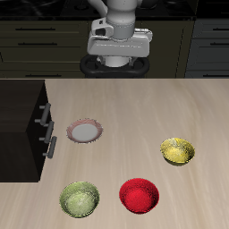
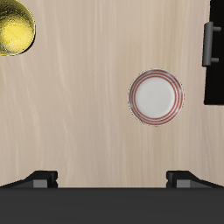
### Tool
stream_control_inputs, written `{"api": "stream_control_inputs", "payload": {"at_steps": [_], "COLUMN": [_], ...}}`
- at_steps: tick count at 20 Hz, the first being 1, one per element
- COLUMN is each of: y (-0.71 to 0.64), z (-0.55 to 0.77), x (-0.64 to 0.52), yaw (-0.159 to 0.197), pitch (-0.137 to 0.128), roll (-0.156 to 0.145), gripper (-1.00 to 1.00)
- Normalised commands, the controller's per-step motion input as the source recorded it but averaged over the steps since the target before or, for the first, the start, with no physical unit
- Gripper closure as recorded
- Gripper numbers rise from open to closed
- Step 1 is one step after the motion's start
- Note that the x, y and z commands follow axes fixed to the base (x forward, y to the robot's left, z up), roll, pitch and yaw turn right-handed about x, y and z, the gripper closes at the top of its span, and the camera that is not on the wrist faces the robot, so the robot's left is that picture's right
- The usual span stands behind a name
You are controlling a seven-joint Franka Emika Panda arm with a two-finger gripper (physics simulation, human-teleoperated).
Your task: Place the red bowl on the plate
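The red bowl (image 1: 139,195) sits upright and empty near the table's front edge. Farther back, towards the dark cabinet, lies the plate (image 1: 85,132), white in the middle with a reddish-brown rim and nothing on it. My gripper (image 1: 119,55) hangs high above the back of the table, far from both. The wrist view looks straight down on the plate (image 2: 157,96), and the gripper (image 2: 112,179) shows its two fingertips wide apart with nothing between them. The red bowl is out of the wrist view.
A yellow bowl (image 1: 177,150) (image 2: 13,28) stands mid-table, and a green bowl (image 1: 80,199) sits beside the red one at the front. A black cabinet with handles (image 1: 22,125) (image 2: 214,52) takes up the table's side next to the plate.
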Motion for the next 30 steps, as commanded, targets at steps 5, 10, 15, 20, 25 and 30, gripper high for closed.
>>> {"api": "stream_control_inputs", "payload": {"at_steps": [5, 10, 15, 20, 25, 30], "y": [0.03, 0.08, 0.08, 0.05, -0.01, 0.01], "z": [0.01, 0.05, 0.05, -0.01, -0.01, 0.0], "x": [0.45, 0.36, 0.46, 0.46, 0.27, 0.42], "yaw": [-0.007, 0.021, -0.002, 0.019, -0.013, 0.0], "pitch": [0.017, -0.007, 0.008, 0.014, 0.015, 0.011], "roll": [-0.01, -0.006, 0.005, -0.014, -0.009, -0.017], "gripper": [-1.0, -1.0, -1.0, -1.0, -1.0, -1.0]}}
